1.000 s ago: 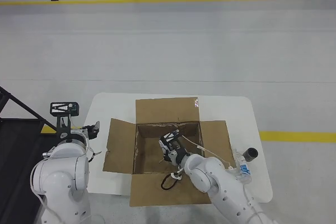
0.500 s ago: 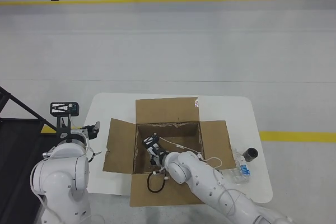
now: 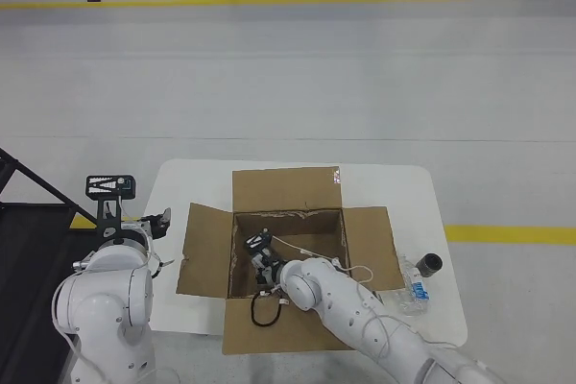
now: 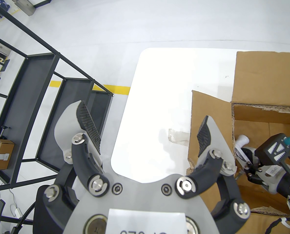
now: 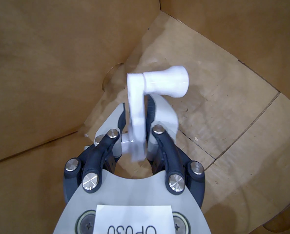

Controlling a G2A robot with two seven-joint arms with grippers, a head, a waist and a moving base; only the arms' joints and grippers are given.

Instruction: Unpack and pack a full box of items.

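Cardboard box [image 3: 288, 189] stands with flaps open in the middle of the desk [image 3: 384, 182]. Inside it, near the left wall and a corner, the right gripper [image 5: 139, 104] clamps a white crank handle [image 5: 165, 83]. Left gripper [image 4: 143, 115] hovers with fingers spread wide above the desk's left edge. Printed white labels [image 5: 134, 218] mark both wrist plates.

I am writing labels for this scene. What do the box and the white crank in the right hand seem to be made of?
Box: corrugated cardboard, matte brown. The rim shows torn paper layers, and the flaps fold along creases.
Crank: probably hard plastic, white with a slight sheen. Its smooth, rounded knob suggests this, though painted metal is not excluded.
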